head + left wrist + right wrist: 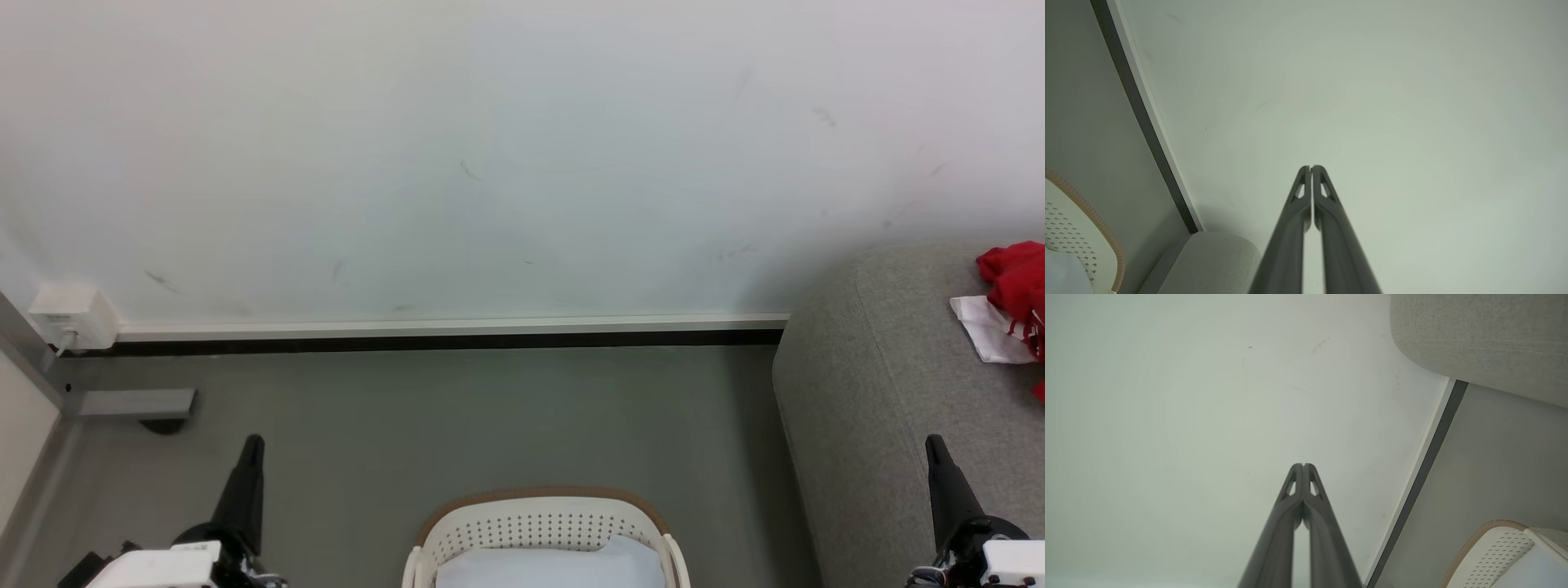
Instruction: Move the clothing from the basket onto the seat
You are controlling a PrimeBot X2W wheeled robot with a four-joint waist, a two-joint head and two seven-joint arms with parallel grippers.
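Both sets of jaws are fully closed, tips meeting, gripping nothing. Left gripper (251, 445) near left, right gripper (933, 445) near right, both pointing at the wall (490, 163). We see the clothing (1016, 278), red with a white piece, on the seat (865, 392) at far right, beyond the right gripper and apart from it. The basket (531, 527) sits on the floor (457, 408) between the grippers, near centre, with a pale cloth (547, 565) inside. Wall box (69, 314) far left.

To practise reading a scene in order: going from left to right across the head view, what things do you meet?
Wall box → left gripper → basket → seat.
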